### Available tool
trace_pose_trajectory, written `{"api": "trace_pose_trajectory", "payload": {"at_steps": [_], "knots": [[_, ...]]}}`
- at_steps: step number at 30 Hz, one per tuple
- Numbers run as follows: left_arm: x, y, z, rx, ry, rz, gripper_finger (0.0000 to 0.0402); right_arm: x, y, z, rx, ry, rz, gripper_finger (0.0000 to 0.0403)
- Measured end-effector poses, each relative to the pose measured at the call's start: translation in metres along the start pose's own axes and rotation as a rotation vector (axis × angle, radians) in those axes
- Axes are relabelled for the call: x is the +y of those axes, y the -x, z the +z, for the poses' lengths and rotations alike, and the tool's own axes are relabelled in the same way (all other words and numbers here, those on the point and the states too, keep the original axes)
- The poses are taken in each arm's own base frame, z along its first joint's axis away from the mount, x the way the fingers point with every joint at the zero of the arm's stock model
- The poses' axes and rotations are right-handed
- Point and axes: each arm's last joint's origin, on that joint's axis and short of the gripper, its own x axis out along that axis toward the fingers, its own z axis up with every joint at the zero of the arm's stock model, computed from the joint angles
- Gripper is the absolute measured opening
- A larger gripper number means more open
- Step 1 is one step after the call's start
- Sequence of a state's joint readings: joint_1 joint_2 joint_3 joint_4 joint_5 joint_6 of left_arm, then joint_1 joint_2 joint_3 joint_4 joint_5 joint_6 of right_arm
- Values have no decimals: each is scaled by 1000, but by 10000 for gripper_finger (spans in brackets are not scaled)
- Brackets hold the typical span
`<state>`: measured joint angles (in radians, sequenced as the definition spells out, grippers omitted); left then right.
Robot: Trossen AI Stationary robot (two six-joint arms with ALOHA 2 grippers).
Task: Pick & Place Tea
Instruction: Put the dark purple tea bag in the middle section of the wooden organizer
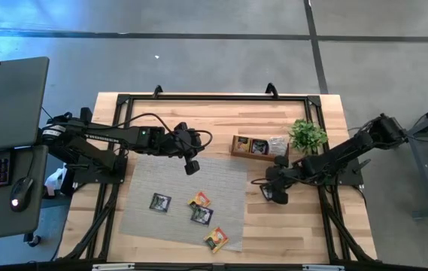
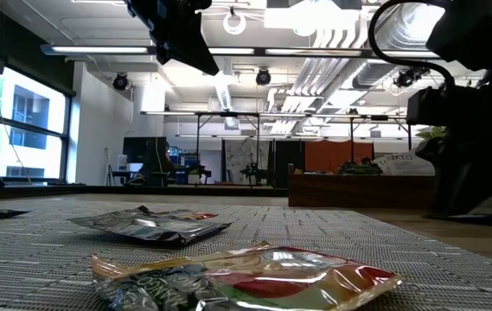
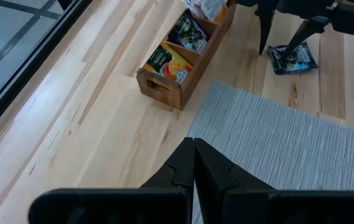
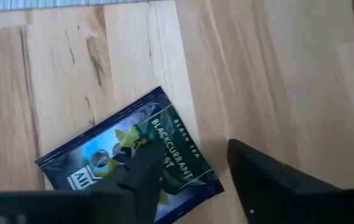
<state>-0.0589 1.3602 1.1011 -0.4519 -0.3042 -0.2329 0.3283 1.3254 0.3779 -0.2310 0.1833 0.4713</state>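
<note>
The light is bright and even, and it comes from above: in the low view, long white ceiling lamps (image 2: 124, 49) glow and large windows (image 2: 21, 121) on one side give daylight. The crinkled yellow and red sachet (image 2: 254, 278) nearest this camera carries glare and is a little soft. On the pale wooden table (image 1: 304, 226) the shadows are weak. In the right wrist view, the dark fingers (image 4: 276, 180) look blurred.

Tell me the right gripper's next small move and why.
Probably finish closing: the right gripper is already down and closing on the dark blue blackcurrant tea sachet, which lies flat on the bare wooden table, beside the grey woven mat, with one finger already above it.
</note>
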Motion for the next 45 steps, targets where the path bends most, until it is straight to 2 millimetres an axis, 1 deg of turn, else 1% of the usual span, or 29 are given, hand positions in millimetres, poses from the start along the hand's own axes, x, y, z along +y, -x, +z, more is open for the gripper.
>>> {"api": "trace_pose_trajectory", "payload": {"at_steps": [3, 8, 10, 13, 16, 18, 20, 25, 28, 32, 37, 39, 42, 45], "knots": [[0, 0, 0, 0, 0, 0, 1, 0, 0, 0, -3, -1, -2, 125], [0, 0, 0, 0, 0, 0, 1, 4, 2, 8, -20, -3, 38, 26], [0, 0, 0, 0, 0, 0, 1, 7, 7, 15, -49, 32, 36, 8], [0, 0, 0, 0, 0, 0, 1, 8, 15, 30, -143, 82, -69, 19], [0, 0, 0, 0, 0, 0, 1, 8, 27, 51, -317, 98, -300, 15], [0, 0, 0, 0, 0, 0, 1, 4, 31, 56, -359, 137, -473, 5], [0, 0, 0, 0, 0, 0, 1, 0, 35, 63, -397, 142, -593, 3], [0, 0, 0, 0, 0, 0, 1, -17, 32, 62, -363, 151, -742, 2], [0, 0, 0, 0, 0, 1, 1, -28, 31, 61, -360, 113, -839, 4], [0, 0, 0, 0, 0, 1, 1, -40, 27, 59, -327, 81, -868, 2], [0, 0, 0, -1, 0, 1, 1, -46, 20, 53, -285, 69, -779, 4], [0, 0, 0, -1, 0, 1, 1, -48, 18, 52, -276, 96, -779, 2], [0, 0, 0, -1, 0, 1, 1, -48, 18, 53, -280, 138, -826, 4], [0, 0, 0, -1, 1, 2, 1, -46, 21, 57, -279, 203, -817, 20]]}}
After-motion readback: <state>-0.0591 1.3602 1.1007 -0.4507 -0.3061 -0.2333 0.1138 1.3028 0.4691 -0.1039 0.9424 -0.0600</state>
